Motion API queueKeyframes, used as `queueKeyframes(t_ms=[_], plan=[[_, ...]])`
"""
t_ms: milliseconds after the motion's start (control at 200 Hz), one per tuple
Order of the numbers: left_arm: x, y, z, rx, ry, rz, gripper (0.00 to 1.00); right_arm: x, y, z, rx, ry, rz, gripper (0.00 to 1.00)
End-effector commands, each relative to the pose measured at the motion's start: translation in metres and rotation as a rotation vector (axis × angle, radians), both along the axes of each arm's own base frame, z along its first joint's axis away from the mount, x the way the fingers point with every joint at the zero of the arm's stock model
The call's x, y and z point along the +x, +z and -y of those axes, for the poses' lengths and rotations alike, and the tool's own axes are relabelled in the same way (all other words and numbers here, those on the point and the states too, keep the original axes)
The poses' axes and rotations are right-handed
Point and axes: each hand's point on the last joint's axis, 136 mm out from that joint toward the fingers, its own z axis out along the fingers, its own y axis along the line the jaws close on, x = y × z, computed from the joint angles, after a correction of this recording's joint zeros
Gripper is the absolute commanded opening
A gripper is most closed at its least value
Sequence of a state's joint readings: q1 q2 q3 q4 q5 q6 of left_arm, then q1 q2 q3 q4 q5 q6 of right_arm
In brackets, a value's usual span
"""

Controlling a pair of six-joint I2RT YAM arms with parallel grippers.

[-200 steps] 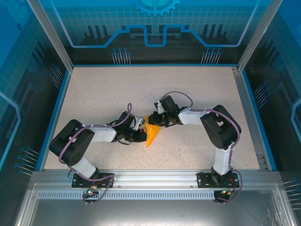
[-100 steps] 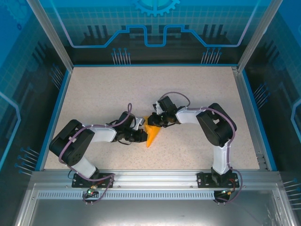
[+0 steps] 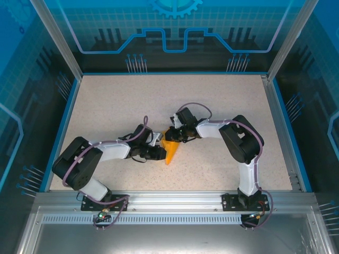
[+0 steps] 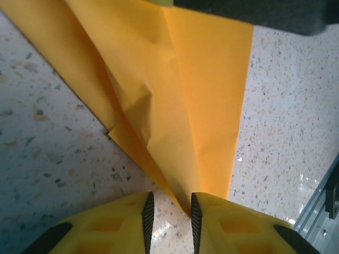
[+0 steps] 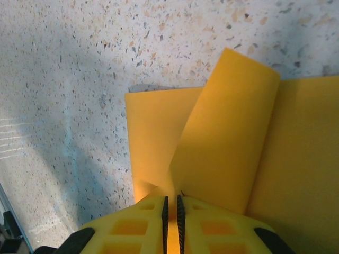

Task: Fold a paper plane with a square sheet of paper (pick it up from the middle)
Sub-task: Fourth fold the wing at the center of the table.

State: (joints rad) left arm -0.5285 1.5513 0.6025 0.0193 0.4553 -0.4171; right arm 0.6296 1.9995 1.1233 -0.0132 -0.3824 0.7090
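Observation:
The paper plane [image 3: 170,150] is an orange-yellow pointed dart lying mid-table, its tip toward the near edge. My right gripper [image 3: 172,135] comes in from the right at its wide far end. In the right wrist view the right gripper [image 5: 172,203] is shut on a raised flap of the paper plane [image 5: 228,148], which curls up off the flat layer. My left gripper [image 3: 159,153] lies at its left side. In the left wrist view the left gripper [image 4: 171,203] stands narrowly open, with the sharp tip of the paper plane [image 4: 180,100] reaching between its fingers and resting against the right pad.
The speckled table [image 3: 116,106] has blue rails along its sides and an aluminium frame [image 3: 169,203] at the near edge. Both arms lie low and bent, meeting at the middle. A dark part of the right arm [image 4: 265,13] crosses the top of the left wrist view.
The right arm has drawn in a little to the left, its elbow folding closer. The paper and the left gripper have stayed nearly where they were.

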Motion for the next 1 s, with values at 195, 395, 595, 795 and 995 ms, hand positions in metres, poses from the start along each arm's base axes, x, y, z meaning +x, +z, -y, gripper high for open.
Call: queueKeyframes(t_ms=[195, 395, 595, 795, 995], plan=[[0.019, 0.042, -0.005, 0.036, 0.035, 0.113, 0.36, -0.015, -0.015, 0.002, -0.072, 0.053, -0.031, 0.15], [0.029, 0.040, 0.002, 0.011, 0.058, 0.119, 0.30, -0.016, -0.013, -0.001, -0.067, 0.063, -0.030, 0.15], [0.034, 0.035, 0.012, -0.029, 0.040, 0.116, 0.28, -0.017, -0.011, -0.003, -0.058, 0.068, -0.033, 0.15], [0.034, 0.034, 0.018, -0.057, 0.015, 0.127, 0.27, -0.018, -0.012, -0.004, -0.059, 0.069, -0.041, 0.15], [0.035, 0.042, 0.028, -0.095, -0.015, 0.157, 0.26, -0.019, -0.013, -0.006, -0.054, 0.071, -0.047, 0.15]])
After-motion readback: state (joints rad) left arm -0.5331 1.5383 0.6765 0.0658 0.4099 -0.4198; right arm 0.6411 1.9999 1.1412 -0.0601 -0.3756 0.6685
